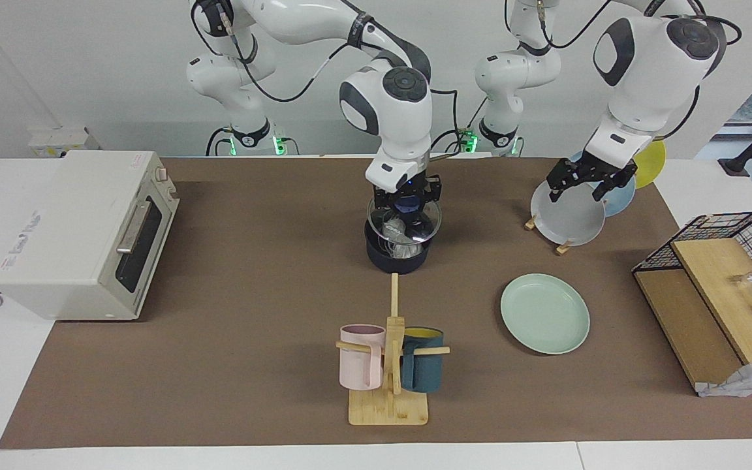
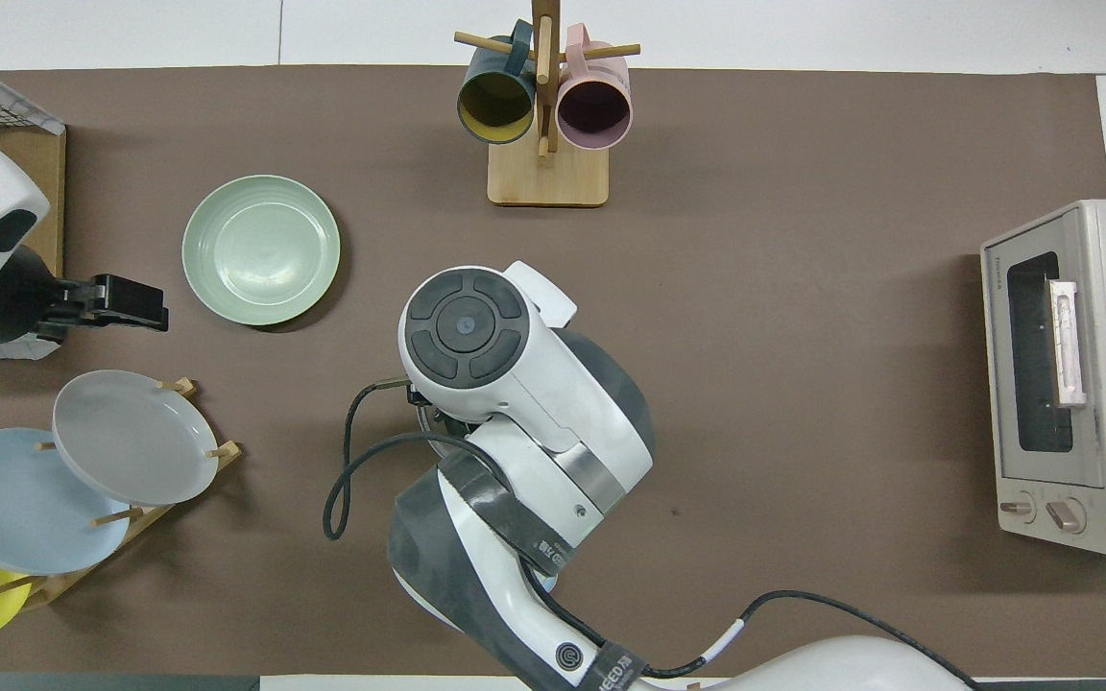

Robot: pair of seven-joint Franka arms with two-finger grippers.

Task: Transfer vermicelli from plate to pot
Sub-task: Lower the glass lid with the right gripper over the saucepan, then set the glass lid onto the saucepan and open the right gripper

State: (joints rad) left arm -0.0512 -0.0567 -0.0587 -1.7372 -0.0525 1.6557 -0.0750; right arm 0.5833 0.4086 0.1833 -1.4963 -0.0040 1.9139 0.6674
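Observation:
The dark navy pot [image 1: 397,256] stands mid-table with a whitish bundle of vermicelli [image 1: 402,239] inside it. My right gripper [image 1: 407,198] is shut on the blue knob of a clear glass lid [image 1: 429,220] and holds it just above the pot's opening. I cannot tell whether the lid touches the rim. The pot's handle is hidden. In the overhead view the right arm covers the pot. The mint-green plate [image 1: 544,313] lies bare toward the left arm's end and also shows in the overhead view [image 2: 260,250]. My left gripper [image 1: 586,181] is open and empty between the plate rack and the wire basket, also seen from overhead [image 2: 135,302].
A rack with a grey plate [image 1: 568,212], a light blue plate and a yellow plate stands at the left arm's end. A mug stand [image 1: 389,365] with a pink and a teal mug is farther from the robots than the pot. A toaster oven [image 1: 82,228] and a wire basket [image 1: 722,261] stand at the table's two ends.

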